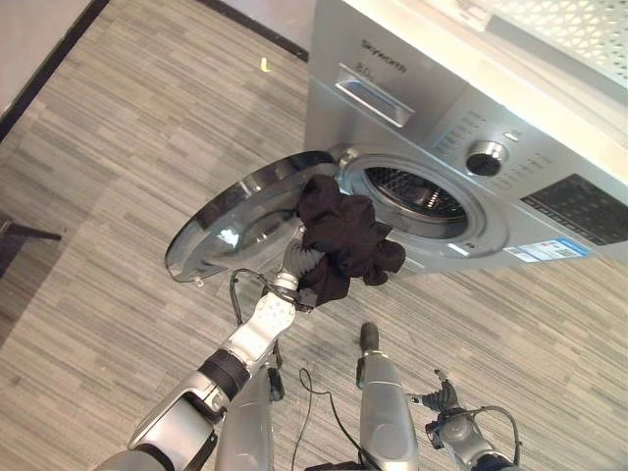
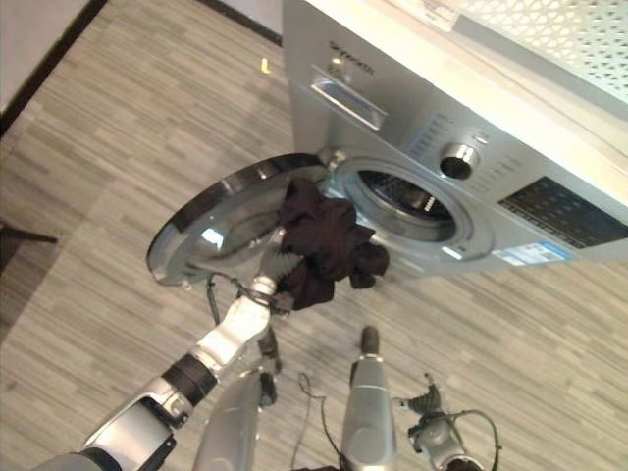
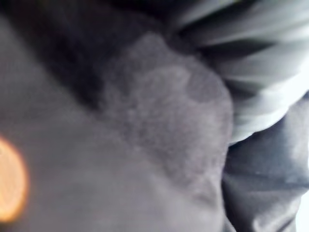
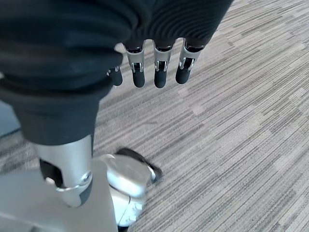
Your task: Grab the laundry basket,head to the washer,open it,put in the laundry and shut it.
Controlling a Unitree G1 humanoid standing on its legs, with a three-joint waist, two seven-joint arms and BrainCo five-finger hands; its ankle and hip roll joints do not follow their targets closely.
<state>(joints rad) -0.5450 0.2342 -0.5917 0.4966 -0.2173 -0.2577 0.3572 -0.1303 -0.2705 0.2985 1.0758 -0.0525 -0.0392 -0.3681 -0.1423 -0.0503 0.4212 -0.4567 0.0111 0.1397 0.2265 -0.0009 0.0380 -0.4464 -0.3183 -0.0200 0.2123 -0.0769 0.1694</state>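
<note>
While the washer door (image 1: pixel 240 226) hangs swung wide open at about 9 o'clock of the drum opening (image 1: pixel 417 193), the left hand (image 1: pixel 294 263) sits raised in front of the door glass, wrapped in a black garment (image 1: pixel 339 238). Fingers are buried in the cloth, so can't tell how far they're closed; only the ribbed wrist cover shows below the bundle. In the left wrist view it's all dark fabric (image 3: pixel 159 130) right up against the lens.

Garment bunches between door and drum mouth, its 3 o'clock edge overlapping the lower rim of the opening at roughly 7 o'clock. Can't tell whether any of it is inside the drum.

Front-loading washer (image 1: pixel 432 108) stands on grey wood-pattern floor (image 1: pixel 118 167), detergent drawer (image 1: pixel 373 96) at 11 o'clock of the opening, round control knob (image 1: pixel 485 157) at 2 o'clock, dark control panel (image 1: pixel 581 208) further toward 3 o'clock. White perforated basket (image 1: pixel 559 29) rests on the washer top, 1 o'clock.

Right hand (image 4: pixel 154 72) hangs low over bare floor, fingers straight and relaxed, slightly spread, nothing in it. In the head views the right arm sits at 5 o'clock, well apart from the washer.
</note>
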